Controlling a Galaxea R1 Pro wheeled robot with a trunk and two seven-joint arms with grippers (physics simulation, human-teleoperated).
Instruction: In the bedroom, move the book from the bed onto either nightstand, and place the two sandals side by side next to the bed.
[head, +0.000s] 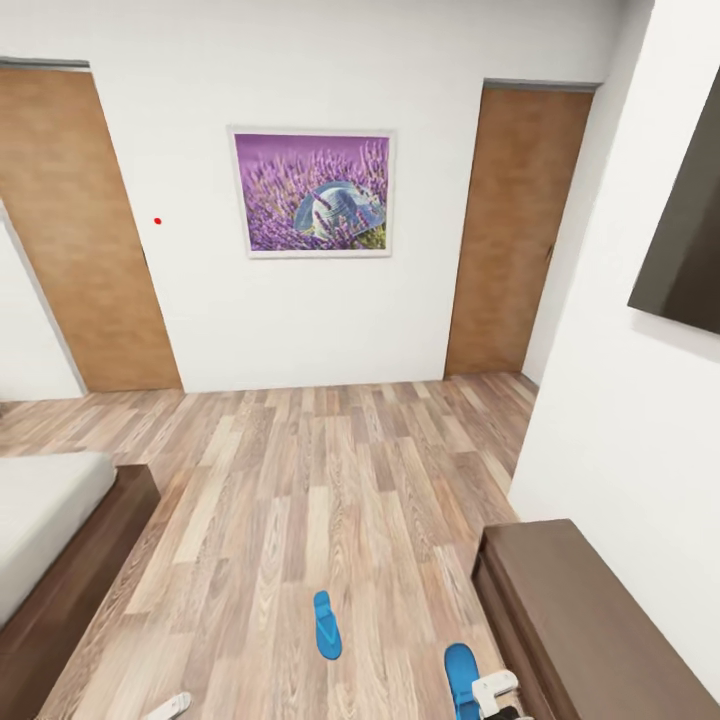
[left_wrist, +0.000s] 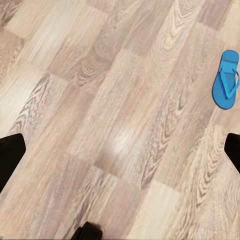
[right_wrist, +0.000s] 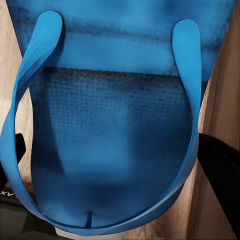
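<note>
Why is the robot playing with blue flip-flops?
It's tidying a bedroom. The right gripper is down at one blue sandal by the dark bench; its wrist camera sees that sandal very close between the fingers, though a firm hold can't be confirmed. The other sandal lies alone on the wood floor. The bed is at the left. The left gripper hangs open above the floor.

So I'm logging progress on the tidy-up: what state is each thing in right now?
Sandal on open floor: lying flat, alone, apart from the bed.
Second sandal: at the right claw, by the bench; grip unclear.
Bed: visible corner bare.
Left claw: open, over bare floor.
</note>
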